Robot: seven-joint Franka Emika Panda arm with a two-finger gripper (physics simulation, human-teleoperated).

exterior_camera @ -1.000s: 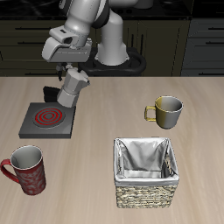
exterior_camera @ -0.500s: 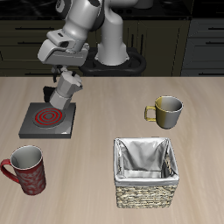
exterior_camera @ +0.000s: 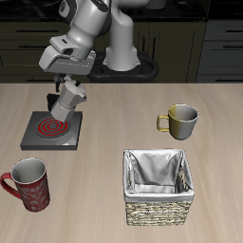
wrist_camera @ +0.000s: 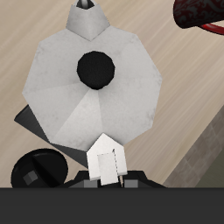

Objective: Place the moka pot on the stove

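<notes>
The moka pot (exterior_camera: 69, 98), faceted silver with a black lid knob, hangs in the air over the stove (exterior_camera: 52, 130), a dark grey plate with a red spiral coil. My gripper (exterior_camera: 71, 81) is shut on the pot from above. In the wrist view the moka pot (wrist_camera: 92, 83) fills the picture, its black knob in the middle and its spout pointing away. A corner of the stove (wrist_camera: 31, 122) and its black knob (wrist_camera: 39, 168) show beneath the pot. A finger shows at the bottom, in front of the pot.
A red mug (exterior_camera: 28, 183) stands near the front edge beside the stove; part of its side and handle shows in the wrist view. A metallic olive-handled mug (exterior_camera: 179, 120) stands across the table. A wicker basket (exterior_camera: 158, 185) with a grey liner sits near the front.
My gripper has carried the moka pot sideways from the stove's back corner to a spot more over the plate, and slightly lower.
</notes>
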